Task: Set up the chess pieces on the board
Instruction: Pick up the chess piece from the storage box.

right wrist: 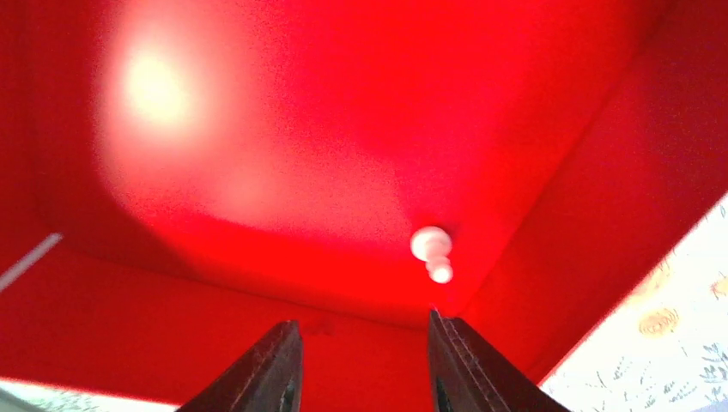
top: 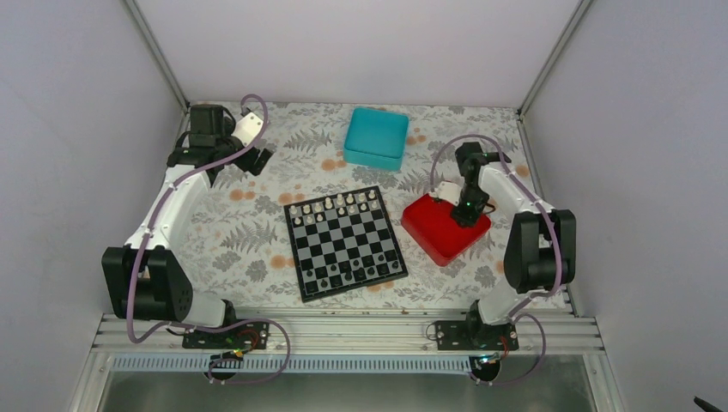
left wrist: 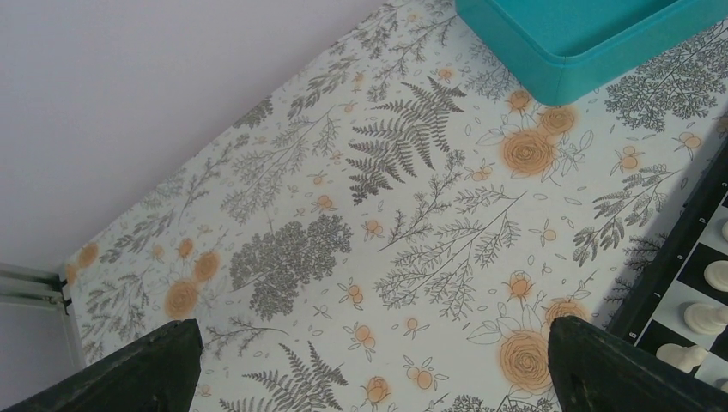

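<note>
The chessboard (top: 345, 243) lies in the middle of the table with white pieces (top: 333, 206) along its far rows and dark pieces along its near rows. Its corner with a few white pieces (left wrist: 709, 318) shows at the right of the left wrist view. My right gripper (top: 464, 210) hangs over the red tray (top: 445, 227), open and empty (right wrist: 364, 343). One white pawn (right wrist: 432, 253) lies on its side on the tray floor, just beyond the right fingertip. My left gripper (top: 245, 159) is open and empty above the floral cloth at the far left (left wrist: 369, 352).
A teal box (top: 377, 137) stands at the back centre, also in the left wrist view (left wrist: 584, 39). The floral tablecloth (top: 249, 232) covers the table. White walls enclose three sides. The red tray's raised walls (right wrist: 601, 172) surround the right gripper.
</note>
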`<state>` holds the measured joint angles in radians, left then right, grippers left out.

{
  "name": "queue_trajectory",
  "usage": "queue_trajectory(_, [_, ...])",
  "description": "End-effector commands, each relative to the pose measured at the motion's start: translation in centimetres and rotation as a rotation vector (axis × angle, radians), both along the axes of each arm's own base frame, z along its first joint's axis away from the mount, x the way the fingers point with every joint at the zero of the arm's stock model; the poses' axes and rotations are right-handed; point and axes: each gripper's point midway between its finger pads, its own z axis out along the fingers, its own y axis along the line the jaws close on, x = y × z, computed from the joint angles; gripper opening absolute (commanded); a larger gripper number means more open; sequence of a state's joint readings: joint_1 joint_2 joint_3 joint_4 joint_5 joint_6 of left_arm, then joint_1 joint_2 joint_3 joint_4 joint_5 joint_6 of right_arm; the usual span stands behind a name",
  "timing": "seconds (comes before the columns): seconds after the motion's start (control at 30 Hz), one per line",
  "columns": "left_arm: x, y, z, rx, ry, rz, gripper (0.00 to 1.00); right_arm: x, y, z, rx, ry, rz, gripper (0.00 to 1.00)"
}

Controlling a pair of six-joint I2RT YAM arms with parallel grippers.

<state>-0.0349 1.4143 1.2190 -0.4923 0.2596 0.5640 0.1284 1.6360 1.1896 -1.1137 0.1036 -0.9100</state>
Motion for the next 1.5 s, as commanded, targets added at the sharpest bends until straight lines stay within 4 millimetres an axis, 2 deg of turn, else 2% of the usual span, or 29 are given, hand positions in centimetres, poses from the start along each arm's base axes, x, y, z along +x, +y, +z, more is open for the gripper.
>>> queue_trajectory(0.0, [0.5, -0.1, 0.8, -0.012, -0.027, 0.0, 1.0, 1.9, -2.5, -0.8, -0.074, -0.068, -0.061, 0.4])
queue_trajectory(0.3, [0.3, 0.0, 0.2, -0.009, -0.016, 0.002, 1.0, 2.4, -3.1, -2.5, -0.057, -0.022, -0.091, 0.41])
queue_trajectory(0.6, [0.3, -0.1, 0.0, -0.012, -0.007, -0.002, 1.0, 1.9, -3.7, -4.0, -0.052, 0.028, -0.116, 0.4])
queue_trajectory(0.8, [0.2, -0.2, -0.1, -0.014, -0.007, -0.008, 1.0, 1.6, -3.4, -4.5, -0.03, 0.048, -0.117, 0.34])
queue_trajectory(1.03, [0.1, -0.2, 0.0, -0.013, -0.01, -0.009, 1.0, 1.6, -3.6, -5.4, -0.038, 0.061, -0.125, 0.31])
queue_trajectory(1.3, [0.1, -0.2, -0.2, -0.016, -0.006, -0.011, 1.0, 1.3, -3.8, -5.8, -0.047, 0.071, -0.136, 0.16])
queue_trajectory(1.47, [0.0, -0.4, -0.2, -0.02, -0.005, -0.017, 1.0, 1.8, -3.5, -4.7, -0.025, 0.036, -0.13, 0.07])
